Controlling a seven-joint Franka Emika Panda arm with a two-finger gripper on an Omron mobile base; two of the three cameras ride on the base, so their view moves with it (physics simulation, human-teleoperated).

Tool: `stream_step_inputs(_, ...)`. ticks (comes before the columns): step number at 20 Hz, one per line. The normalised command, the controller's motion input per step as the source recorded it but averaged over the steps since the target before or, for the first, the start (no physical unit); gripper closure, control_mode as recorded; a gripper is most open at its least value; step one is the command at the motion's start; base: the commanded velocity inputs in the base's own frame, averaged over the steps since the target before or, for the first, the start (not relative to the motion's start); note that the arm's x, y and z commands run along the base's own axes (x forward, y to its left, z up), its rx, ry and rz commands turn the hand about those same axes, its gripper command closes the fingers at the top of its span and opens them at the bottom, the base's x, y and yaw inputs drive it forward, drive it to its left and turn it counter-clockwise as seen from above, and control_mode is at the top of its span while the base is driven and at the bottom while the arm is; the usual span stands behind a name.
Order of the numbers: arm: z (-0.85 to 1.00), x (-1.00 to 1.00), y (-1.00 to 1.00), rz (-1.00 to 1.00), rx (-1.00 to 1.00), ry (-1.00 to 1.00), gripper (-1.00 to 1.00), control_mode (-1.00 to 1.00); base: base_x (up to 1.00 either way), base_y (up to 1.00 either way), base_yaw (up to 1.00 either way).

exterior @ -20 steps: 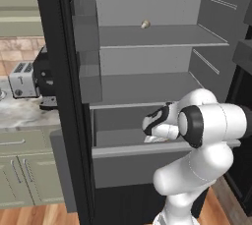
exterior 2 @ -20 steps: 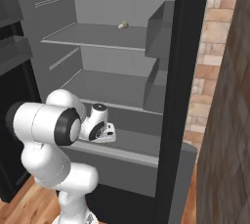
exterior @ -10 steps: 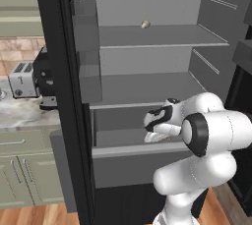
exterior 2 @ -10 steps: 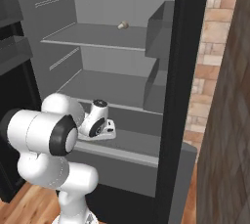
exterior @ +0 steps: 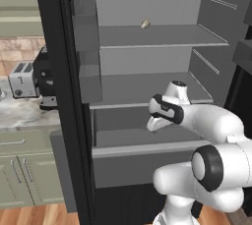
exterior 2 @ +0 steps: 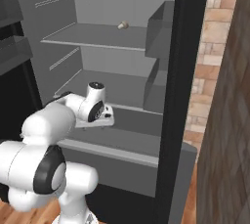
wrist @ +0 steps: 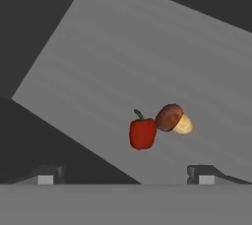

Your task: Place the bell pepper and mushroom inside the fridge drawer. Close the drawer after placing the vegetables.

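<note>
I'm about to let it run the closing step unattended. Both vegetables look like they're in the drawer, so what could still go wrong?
1. The gripper hangs open above the fridge drawer; pushing the front after dipping back in could jam the hand.
2. The bell pepper and mushroom lie loose, touching; a hard shove may roll them.

Red bell pepper (wrist: 142, 133) and brown-capped mushroom (wrist: 173, 119) lie touching on the open fridge drawer (exterior: 147, 162) floor.

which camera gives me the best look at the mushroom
The hand view: the mushroom lies in plain sight on the grey floor of the fridge drawer, right beside the bell pepper. In both base views the arm and drawer front hide it.
</note>
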Motion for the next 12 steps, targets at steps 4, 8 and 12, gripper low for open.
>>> stream_step_inputs(4,0.7,-0.54,0.0,0.0,0.0,-0.03,-1.0,-1.0,0.0,0.0,0.0)
stream_step_inputs(8,0.41,-0.96,0.02,-0.04,0.01,-0.11,-1.0,-1.0,0.0,0.0,0.0)
stream_step_inputs(12,0.15,-1.0,0.18,-0.07,0.04,-0.11,-1.0,-1.0,0.0,0.0,0.0)
